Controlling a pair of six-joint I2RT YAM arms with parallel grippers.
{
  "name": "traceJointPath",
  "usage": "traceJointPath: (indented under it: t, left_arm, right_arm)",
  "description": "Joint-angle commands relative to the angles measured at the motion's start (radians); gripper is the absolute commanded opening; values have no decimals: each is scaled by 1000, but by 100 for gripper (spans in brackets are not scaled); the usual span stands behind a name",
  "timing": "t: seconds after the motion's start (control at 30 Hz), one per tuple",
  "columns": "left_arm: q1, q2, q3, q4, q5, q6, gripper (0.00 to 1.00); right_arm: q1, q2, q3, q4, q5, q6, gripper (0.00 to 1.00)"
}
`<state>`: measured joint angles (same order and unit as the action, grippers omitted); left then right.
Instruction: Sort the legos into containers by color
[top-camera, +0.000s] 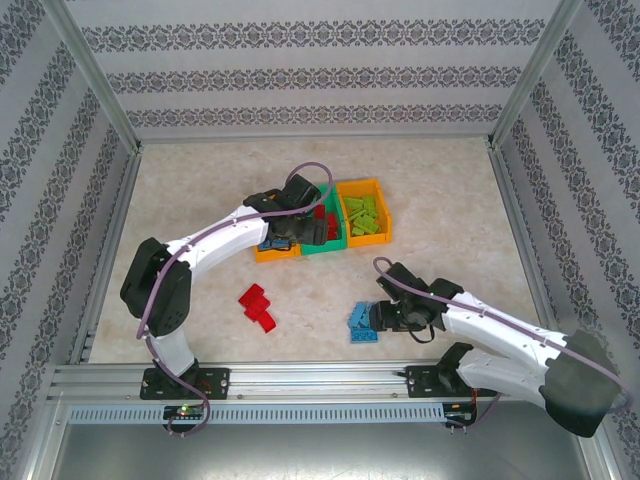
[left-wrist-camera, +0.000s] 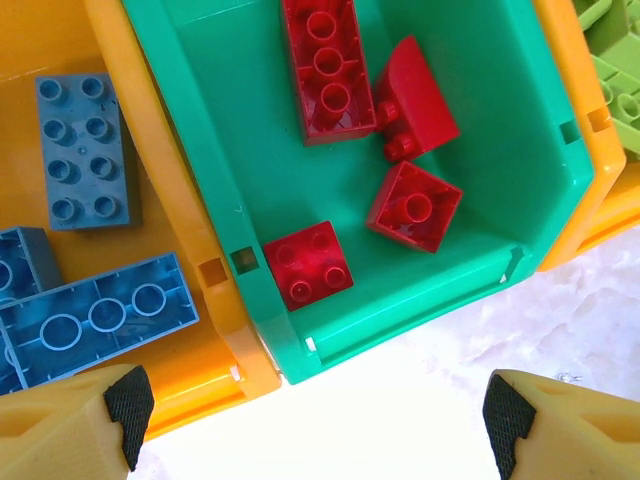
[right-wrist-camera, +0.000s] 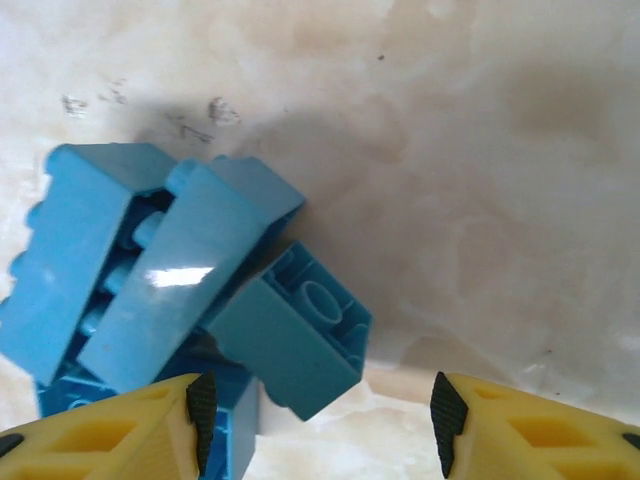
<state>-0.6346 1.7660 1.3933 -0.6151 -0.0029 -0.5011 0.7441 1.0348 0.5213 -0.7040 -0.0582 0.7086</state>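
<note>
The blue bricks (right-wrist-camera: 170, 270) lie tumbled in a heap on the tabletop (right-wrist-camera: 480, 200), one leaning over another. If my right fingers (right-wrist-camera: 200, 420) close on a slanted face, the brick may squirt out or drag its neighbours along. Those fingers stand apart, gripping nothing — the heap sits just ahead, nearer one tip than the other. My left fingers (left-wrist-camera: 125, 405) hang wide and empty over the green bin (left-wrist-camera: 250, 150), where red bricks (left-wrist-camera: 325, 65) sit.

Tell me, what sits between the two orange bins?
A green bin with red bricks in it. The left wrist view shows it plainly, and the top view shows it too.
</note>
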Motion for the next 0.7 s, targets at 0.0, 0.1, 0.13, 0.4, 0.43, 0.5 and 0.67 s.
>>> traceJointPath:
  t: [0.0,0.1,0.13,0.4,0.43,0.5,0.67]
  left_arm:
    - [-5,-40,-15,20,-3,-20,88]
    - [-5,-56,-25,19,-14,-28,88]
    - [-5,-61,-28,18,-17,-29,88]
    - [-5,-83,-49,14,-26,-37,88]
    - [-5,-84,-51,15,-26,-39,88]
    - [-6,-85,-56,14,-24,-41,88]
    - [-5,-94,-66,12,-35,-46,88]
  right_arm:
    - [8,42,16,-18,46,-1,61]
    - [8,93,27,-10,59,-3,59]
    - [7,107,30,-6,68,0,58]
    - [-20,154,37,77,99,-1,51]
    - [-25,163,42,86,98,-8,51]
    - [-29,185,57,93,99,-30,50]
    - [-45,228,76,104,101,-71,50]
